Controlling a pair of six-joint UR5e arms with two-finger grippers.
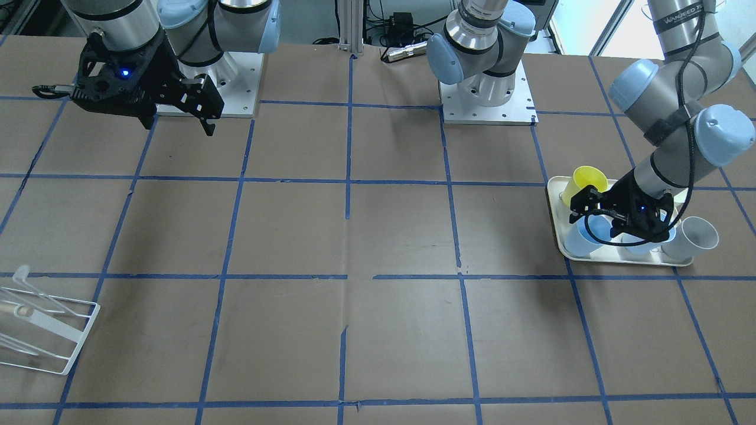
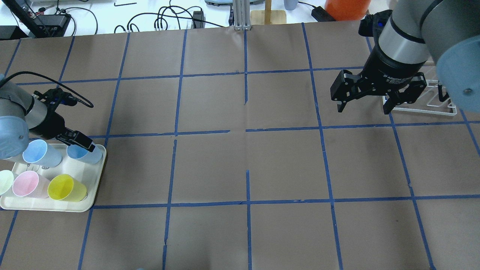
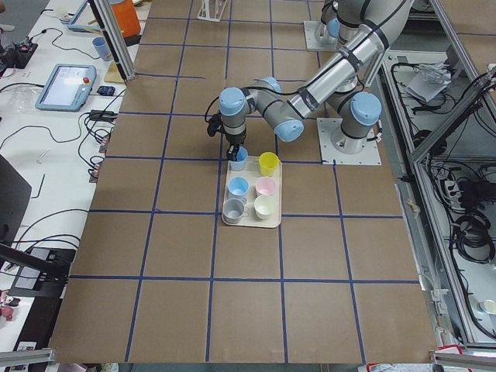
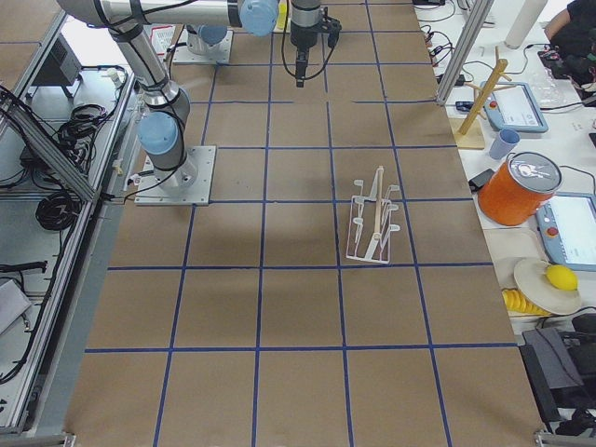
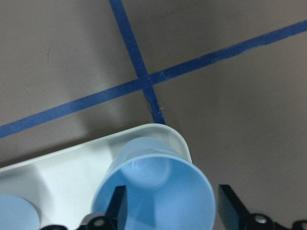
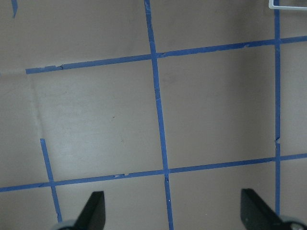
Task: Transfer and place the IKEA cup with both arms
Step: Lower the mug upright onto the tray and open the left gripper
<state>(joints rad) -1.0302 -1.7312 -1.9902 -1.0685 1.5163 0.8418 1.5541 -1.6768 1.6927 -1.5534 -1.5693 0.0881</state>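
Note:
The IKEA cup [image 2: 87, 154], pale blue outside and stronger blue inside, stands upright in the far right corner of the white tray [image 2: 96, 176]. It also shows in the front view [image 1: 582, 237] and the left wrist view [image 5: 153, 191]. My left gripper [image 2: 80, 144] is down at its rim and open. One finger [image 5: 117, 206] overlaps the cup's mouth, and the other finger [image 5: 231, 207] stands just outside the wall with a small gap. My right gripper [image 2: 363, 108] is open and empty, held above the table on the far right.
The tray also holds a light-blue cup [image 2: 39, 153], a pink cup [image 2: 28, 184], a yellow cup [image 2: 65, 187] and a pale green one [image 2: 4, 182]. A white wire rack [image 2: 423, 107] lies behind the right gripper. Blue tape lines grid the brown table.

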